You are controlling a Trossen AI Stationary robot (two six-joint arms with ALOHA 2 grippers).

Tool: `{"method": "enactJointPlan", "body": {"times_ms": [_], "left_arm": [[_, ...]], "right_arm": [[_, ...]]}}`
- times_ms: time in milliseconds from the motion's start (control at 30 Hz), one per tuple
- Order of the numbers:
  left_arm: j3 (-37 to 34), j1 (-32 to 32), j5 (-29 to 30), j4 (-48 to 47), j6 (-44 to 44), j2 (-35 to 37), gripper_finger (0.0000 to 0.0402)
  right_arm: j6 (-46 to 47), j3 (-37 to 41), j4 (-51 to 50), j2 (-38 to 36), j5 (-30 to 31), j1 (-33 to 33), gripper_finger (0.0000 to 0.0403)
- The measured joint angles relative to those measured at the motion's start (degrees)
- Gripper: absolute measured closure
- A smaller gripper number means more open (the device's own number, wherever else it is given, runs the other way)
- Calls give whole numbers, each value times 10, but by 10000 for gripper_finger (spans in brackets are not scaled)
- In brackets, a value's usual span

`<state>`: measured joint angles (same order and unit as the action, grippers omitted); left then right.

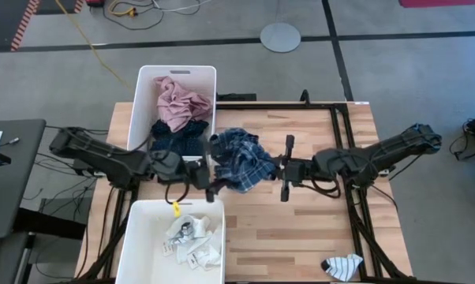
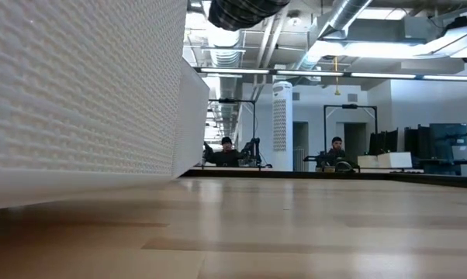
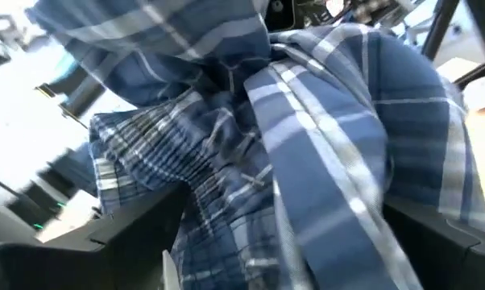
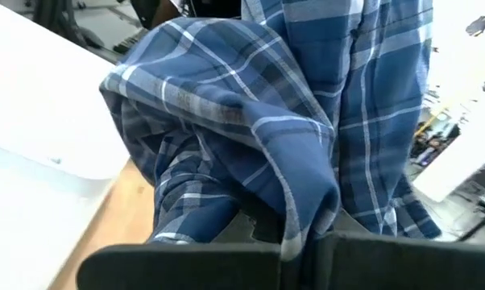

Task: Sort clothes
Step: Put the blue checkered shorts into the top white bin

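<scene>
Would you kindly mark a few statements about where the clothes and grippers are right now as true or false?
1. The blue plaid shirt is held up between the two arms. True; the right gripper is shut on it.
2. The left gripper is clamped shut on the shirt. False; its fingers are open beside the cloth.
3. The pink shirt lies in the far bin. True; it is next to a navy dotted piece.
4. The near bin holds the plaid shirt. False; it holds white socks.
5. A striped sock lies on the table near its front edge. True.
</scene>
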<state>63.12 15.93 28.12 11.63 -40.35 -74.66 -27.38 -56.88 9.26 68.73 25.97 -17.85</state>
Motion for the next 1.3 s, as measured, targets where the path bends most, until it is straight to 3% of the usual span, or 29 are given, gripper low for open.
{"method": "enactJointPlan", "body": {"times_ms": [133, 533, 667, 867, 1167, 1300], "left_arm": [[12, -9, -5, 16, -41, -25, 48], [67, -33, -9, 10, -55, -102, 57], [74, -33, -8, 5, -65, -102, 127], [75, -33, -10, -15, -89, -100, 332], [75, -24, 2, -21, -105, -98, 336], [75, -19, 15, -22, -116, -96, 336]], "right_arm": [[8, 0, 0, 0, -21, -1, 398], [22, 0, 1, -1, -62, -2, 400], [33, -1, -10, -1, -62, -4, 393], [34, -1, -16, -1, -62, -2, 380], [44, -1, -33, -1, -61, -1, 375], [49, -2, -45, -1, -57, -1, 347]]}}
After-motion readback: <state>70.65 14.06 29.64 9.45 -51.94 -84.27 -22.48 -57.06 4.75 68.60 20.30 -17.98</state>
